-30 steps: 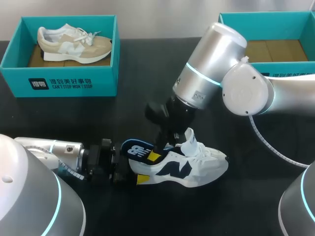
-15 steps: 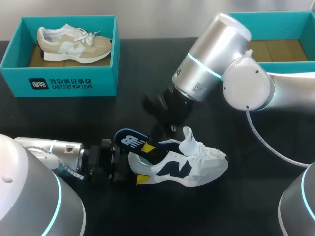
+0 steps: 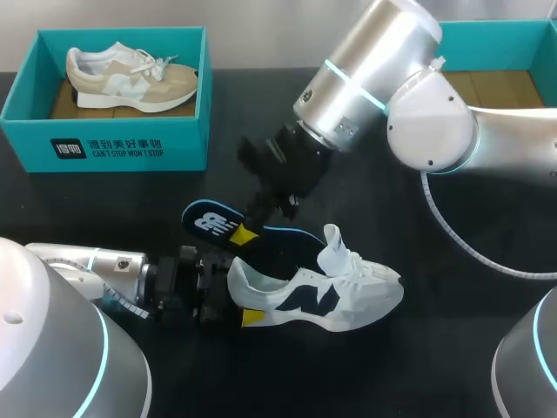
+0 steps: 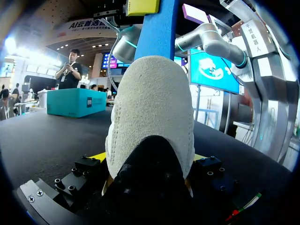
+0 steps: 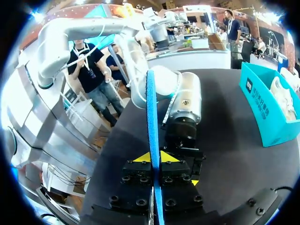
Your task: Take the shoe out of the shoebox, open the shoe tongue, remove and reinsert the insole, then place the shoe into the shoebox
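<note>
A white and navy shoe [image 3: 339, 296] stands upright on the black table. Its heel [image 4: 150, 103] sits between the fingers of my left gripper [image 3: 237, 298], which press it from both sides. A dark navy insole [image 3: 213, 225] with a blue edge is held above and left of the shoe, with my right gripper [image 3: 246, 233] shut on it. Its front end reaches the shoe's opening beside the raised tongue. In the right wrist view the insole [image 5: 151, 103] stands edge-on between the yellow tips of that gripper [image 5: 153, 157]. In the left wrist view the insole [image 4: 159, 28] rises above the heel.
A teal shoebox [image 3: 104, 144] at the back left holds a beige shoe [image 3: 130, 78]. A second teal shoebox [image 3: 513, 39] at the back right shows only its cardboard floor, partly hidden behind my right arm [image 3: 418, 113].
My right gripper has moved up and to the left, drawing the insole out of the shoe. The shoe and my left gripper have stayed put.
</note>
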`<act>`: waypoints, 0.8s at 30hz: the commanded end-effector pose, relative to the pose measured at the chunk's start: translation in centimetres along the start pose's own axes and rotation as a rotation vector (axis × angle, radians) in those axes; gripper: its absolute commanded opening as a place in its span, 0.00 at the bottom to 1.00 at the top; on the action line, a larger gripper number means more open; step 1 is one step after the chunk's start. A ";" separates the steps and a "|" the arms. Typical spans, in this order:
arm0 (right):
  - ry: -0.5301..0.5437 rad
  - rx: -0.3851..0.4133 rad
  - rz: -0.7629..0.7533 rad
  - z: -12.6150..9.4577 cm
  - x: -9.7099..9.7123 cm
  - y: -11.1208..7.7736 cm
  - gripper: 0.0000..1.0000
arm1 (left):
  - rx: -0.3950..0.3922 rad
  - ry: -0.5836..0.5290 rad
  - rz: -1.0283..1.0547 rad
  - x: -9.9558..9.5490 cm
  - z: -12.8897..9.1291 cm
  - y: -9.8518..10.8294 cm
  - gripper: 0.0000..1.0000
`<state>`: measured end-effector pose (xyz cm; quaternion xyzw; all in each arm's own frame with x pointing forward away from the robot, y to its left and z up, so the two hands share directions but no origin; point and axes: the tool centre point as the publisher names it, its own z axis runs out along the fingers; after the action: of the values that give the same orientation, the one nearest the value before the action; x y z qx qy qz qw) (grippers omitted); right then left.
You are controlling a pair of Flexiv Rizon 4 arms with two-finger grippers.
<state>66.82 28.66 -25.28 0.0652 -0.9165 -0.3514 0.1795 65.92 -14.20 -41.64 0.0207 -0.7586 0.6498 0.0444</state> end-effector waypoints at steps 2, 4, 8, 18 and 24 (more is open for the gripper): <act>-0.001 0.001 0.001 0.2 0.0 0.0 0.00 | 0.000 -0.002 0.000 -0.1 0.0 0.3 0.00; -0.001 0.001 0.001 0.2 0.0 0.0 0.00 | 0.000 -0.002 0.000 -0.1 0.0 0.3 0.00; 0.002 -0.002 -0.002 0.2 -0.1 0.6 0.00 | 0.000 -0.002 0.000 -0.1 0.0 0.3 0.00; -0.038 -0.159 0.036 -4.1 0.5 4.4 0.00 | 0.000 -0.002 0.000 -0.1 0.0 0.3 0.00; -0.043 -0.309 0.015 -7.4 0.3 6.4 0.00 | 0.000 -0.002 0.000 -0.1 0.0 0.3 0.00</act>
<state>69.39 30.39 -16.39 0.0264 -0.8701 -0.4622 0.1693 65.92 -14.20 -41.64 0.0207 -0.7586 0.6497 0.0444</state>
